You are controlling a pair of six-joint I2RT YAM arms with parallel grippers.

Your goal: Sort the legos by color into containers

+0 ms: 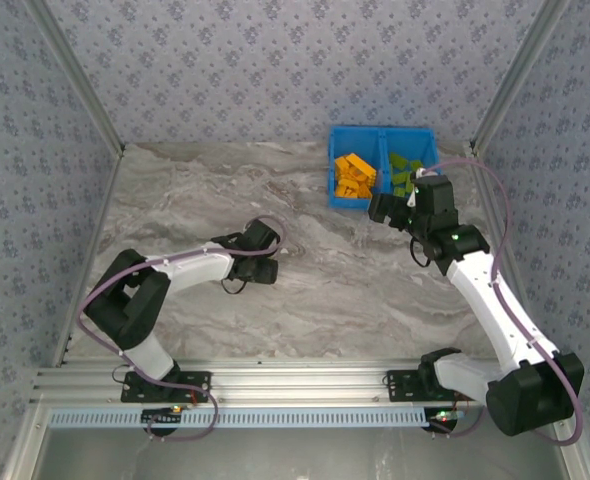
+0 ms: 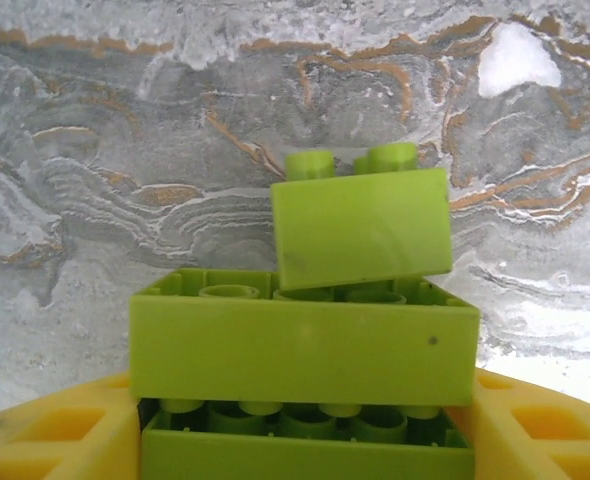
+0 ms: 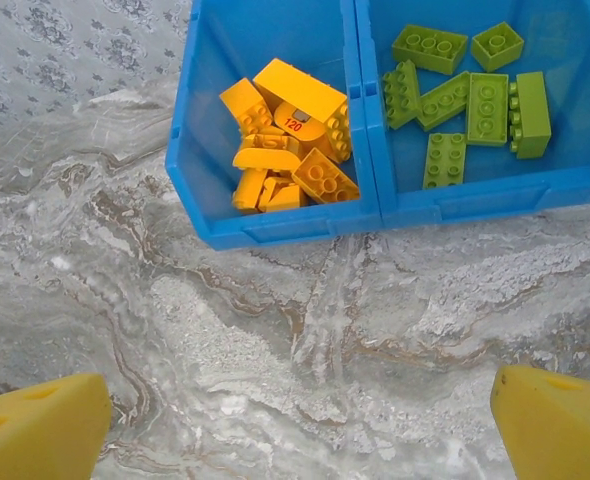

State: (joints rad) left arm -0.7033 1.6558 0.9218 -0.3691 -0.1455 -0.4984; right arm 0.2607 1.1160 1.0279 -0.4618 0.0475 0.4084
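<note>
Blue bin [image 1: 350, 202] far right. Right gripper [image 3: 302, 400] hovers at its near wall, wide, empty; left gripper [image 2: 300, 430] mid-table pinches green bricks [image 2: 305, 350].

The workspace is enclosed on three sides by patterned grey-blue wall panels [image 1: 275, 60]. A grey marbled tabletop [image 1: 305, 290] is bounded at the near edge by aluminium rails [image 1: 295, 385].

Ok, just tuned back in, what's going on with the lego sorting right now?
The left gripper has its jaws on either side of a clump of green bricks on the marble table; whether they are clamped I cannot tell. The right gripper hovers open and empty just in front of the blue bin. In the bin, orange bricks lie in the left compartment and sorted green legos in the right.
</note>
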